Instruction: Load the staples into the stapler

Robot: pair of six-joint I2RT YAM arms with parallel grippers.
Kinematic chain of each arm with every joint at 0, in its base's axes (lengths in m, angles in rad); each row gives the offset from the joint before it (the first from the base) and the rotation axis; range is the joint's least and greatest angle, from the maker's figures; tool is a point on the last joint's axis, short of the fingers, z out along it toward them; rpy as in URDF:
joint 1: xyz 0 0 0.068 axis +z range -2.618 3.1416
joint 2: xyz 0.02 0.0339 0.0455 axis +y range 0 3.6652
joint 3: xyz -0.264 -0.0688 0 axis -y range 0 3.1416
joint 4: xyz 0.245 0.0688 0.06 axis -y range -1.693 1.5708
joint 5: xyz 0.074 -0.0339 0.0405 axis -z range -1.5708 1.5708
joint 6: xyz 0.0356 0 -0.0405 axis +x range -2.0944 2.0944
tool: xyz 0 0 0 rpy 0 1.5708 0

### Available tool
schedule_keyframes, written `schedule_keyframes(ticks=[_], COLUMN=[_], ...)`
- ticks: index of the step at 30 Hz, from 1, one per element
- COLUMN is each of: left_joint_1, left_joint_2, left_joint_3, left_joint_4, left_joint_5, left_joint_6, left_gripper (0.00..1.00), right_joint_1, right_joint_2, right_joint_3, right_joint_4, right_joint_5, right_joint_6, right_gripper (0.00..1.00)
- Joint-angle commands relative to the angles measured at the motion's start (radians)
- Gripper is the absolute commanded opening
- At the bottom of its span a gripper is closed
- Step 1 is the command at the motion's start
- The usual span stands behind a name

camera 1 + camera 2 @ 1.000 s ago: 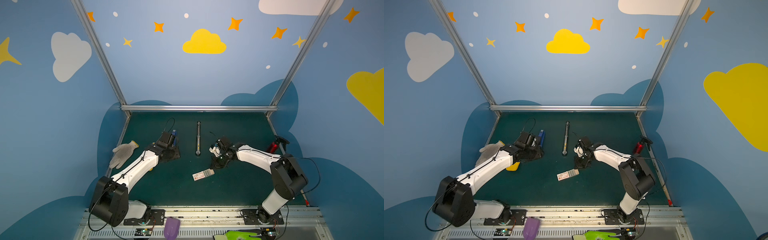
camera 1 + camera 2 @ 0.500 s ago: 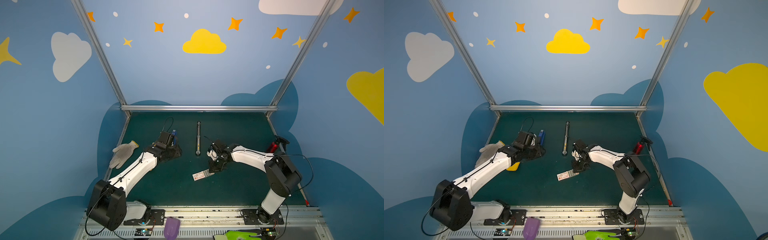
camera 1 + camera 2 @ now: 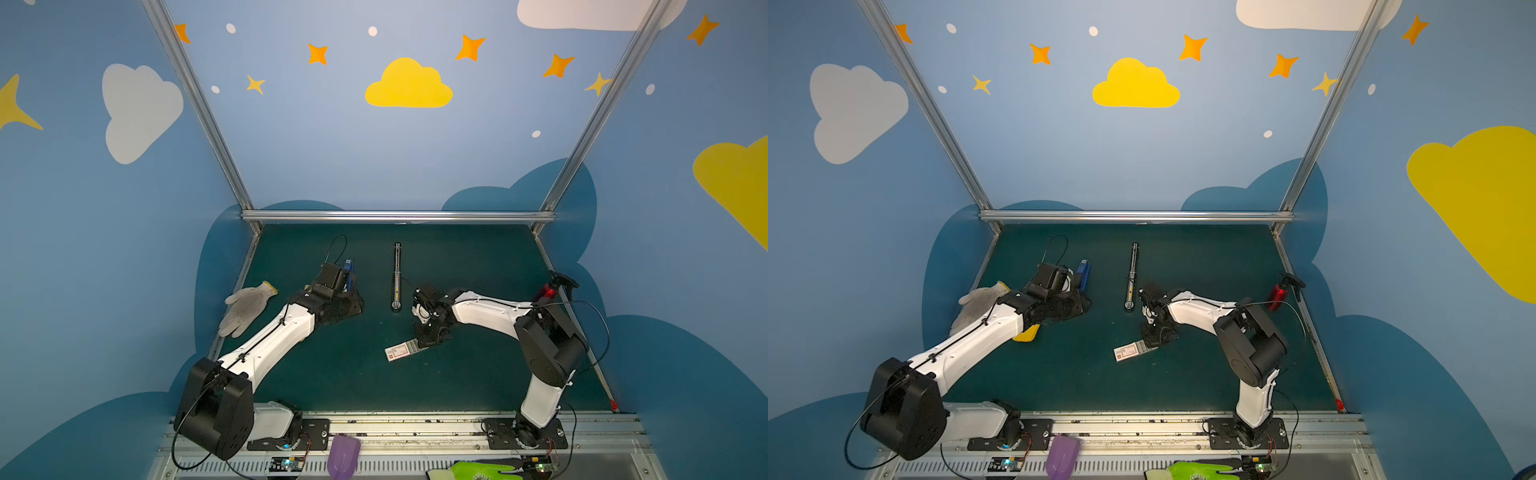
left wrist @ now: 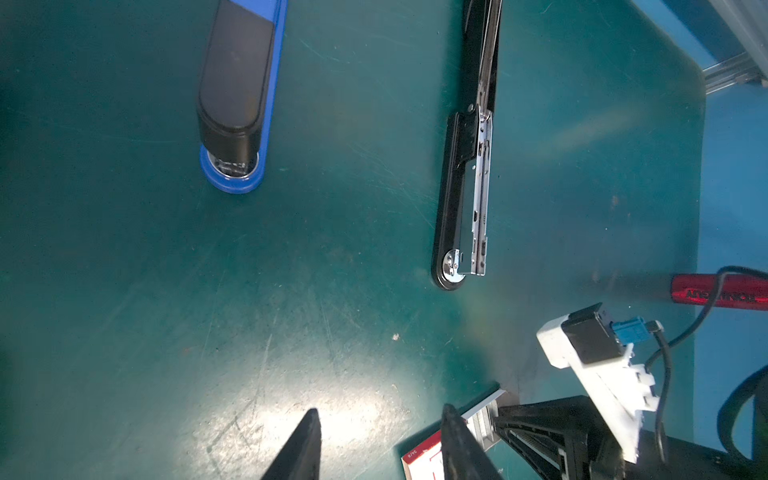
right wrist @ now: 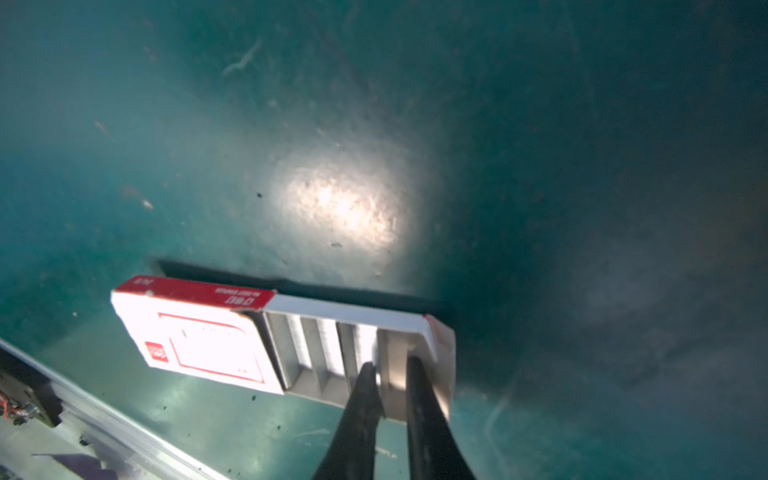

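Note:
The white staple box with a red mark (image 3: 398,352) (image 3: 1126,352) lies mid-table with its tray slid out. Grey rows of staples (image 5: 328,347) show in the tray. My right gripper (image 5: 392,363) (image 3: 430,337) points down at the tray's outer end. Its jaws stand a narrow gap apart, astride the last row, and no grip shows. A black stapler (image 3: 397,276) (image 4: 465,187) lies opened out flat behind the box, its metal channel bare. My left gripper (image 4: 382,411) (image 3: 353,306) hangs open and empty over the mat left of that stapler.
A shut blue-and-black stapler (image 3: 348,270) (image 4: 237,95) lies beside the left wrist. A grey glove (image 3: 247,305) and a yellow object (image 3: 1026,333) are at the left edge. A red spray bottle (image 3: 550,291) stands at the right edge. A purple scoop (image 3: 343,455) and a green glove (image 3: 478,471) lie on the front rail.
My right gripper has come forward and down from beside the black stapler to the box's tray, and its jaws have parted slightly. The left arm has barely shifted.

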Motion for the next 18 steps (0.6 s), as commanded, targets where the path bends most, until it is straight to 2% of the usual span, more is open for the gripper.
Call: schedule_keyframes(ticks=[1,5,14,18], left_joint_1=[0.0,0.001,0.001,0.0], left_joint_2=[0.003,0.006,-0.034,-0.062], left_joint_3=[-0.013,-0.009,-0.001,-0.009], left_joint_4=[0.001,0.003,0.043,0.087], left_joint_5=[0.003,0.008,0.03,0.105], left_joint_6=[-0.006,-0.006,-0.014,-0.015], left_gripper=[0.47,0.47,0.48,0.49], right_joint_1=[0.025,0.032,-0.026,-0.081], right_joint_2=[0.044,0.048,-0.093,-0.161], right_joint_3=[0.026,0.035,0.055,0.055], right_joint_4=[-0.03,-0.046,-0.047,-0.037], right_joint_5=[0.051,0.065,-0.031,-0.114], right_joint_6=[0.0,-0.002,0.007,0.005], right_gripper=[0.12,0.0,0.0,0.0])
